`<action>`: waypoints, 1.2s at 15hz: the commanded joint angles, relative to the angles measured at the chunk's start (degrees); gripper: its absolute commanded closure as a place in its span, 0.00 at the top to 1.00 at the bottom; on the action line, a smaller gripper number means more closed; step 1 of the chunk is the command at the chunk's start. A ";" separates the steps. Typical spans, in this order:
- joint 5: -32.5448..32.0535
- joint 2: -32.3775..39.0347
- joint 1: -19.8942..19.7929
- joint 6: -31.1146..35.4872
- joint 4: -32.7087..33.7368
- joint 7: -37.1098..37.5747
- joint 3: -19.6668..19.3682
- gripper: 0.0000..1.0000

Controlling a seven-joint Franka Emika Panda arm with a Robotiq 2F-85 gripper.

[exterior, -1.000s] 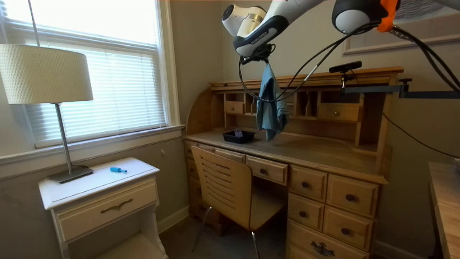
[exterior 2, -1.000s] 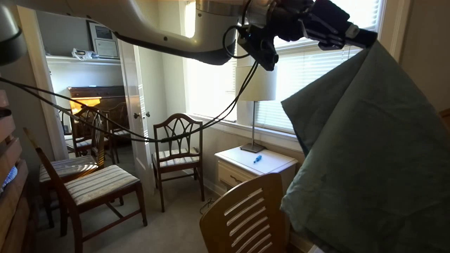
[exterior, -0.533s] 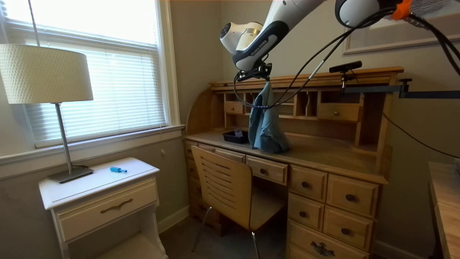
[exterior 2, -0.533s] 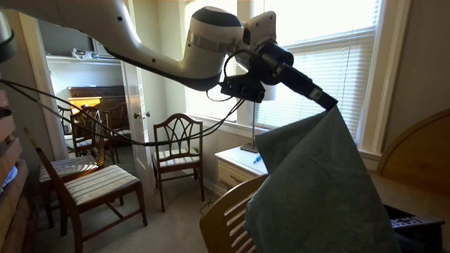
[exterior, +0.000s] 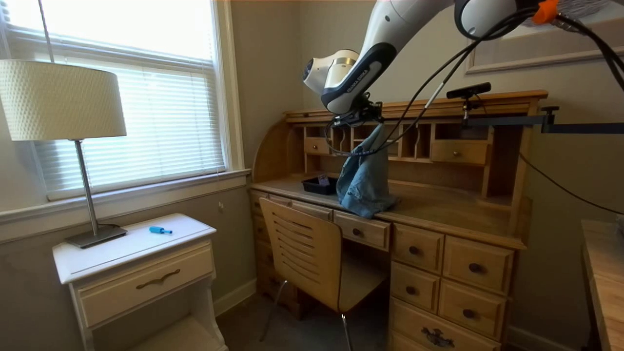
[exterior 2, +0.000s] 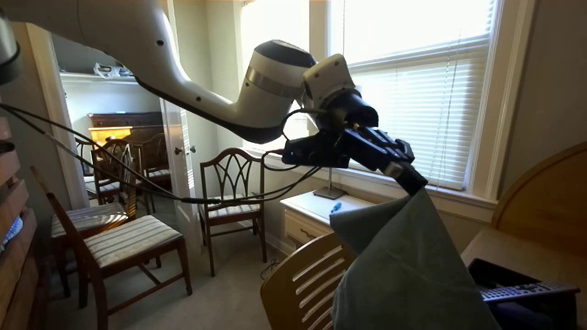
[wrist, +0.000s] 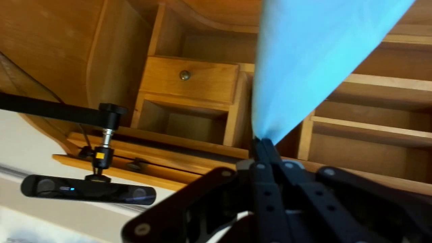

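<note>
My gripper (wrist: pixel 265 140) is shut on a blue cloth, its fingertips pinching one corner. The cloth (wrist: pixel 303 60) fans out from the fingertips in the wrist view. In both exterior views the cloth (exterior: pixel 368 183) (exterior 2: pixel 408 270) hangs below the gripper (exterior: pixel 380 122) (exterior 2: pixel 421 185). Its lower end bunches at the front part of the wooden desk's top (exterior: pixel 438 209) and overlaps the front edge in an exterior view. A black tray (exterior: pixel 312 186) stands on the desktop beside the cloth. A grey remote (exterior 2: pixel 527 291) lies in the tray, which the cloth partly hides.
A wooden chair (exterior: pixel 302 243) stands against the desk front. The desk's hutch with cubbies and a small drawer (wrist: pixel 189 79) rises behind. A camera on a black arm (wrist: pixel 87 189) is at the hutch top. A white nightstand (exterior: pixel 146 243) holds a lamp (exterior: pixel 87 195) and a blue object (exterior: pixel 160 230).
My gripper has moved down with the cloth, and lately a little to the right in an exterior view. The cloth's lower end has come down onto the desktop area and bunched.
</note>
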 commanded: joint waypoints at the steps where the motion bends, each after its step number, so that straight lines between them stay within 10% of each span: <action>1: -4.71 -1.73 -2.85 -6.45 0.43 5.38 5.39 0.00; 13: -9.37 -4.16 -9.23 -7.79 1.66 9.34 15.84 0.00; 18: -19.44 -4.71 -14.25 5.71 0.49 7.18 19.91 0.00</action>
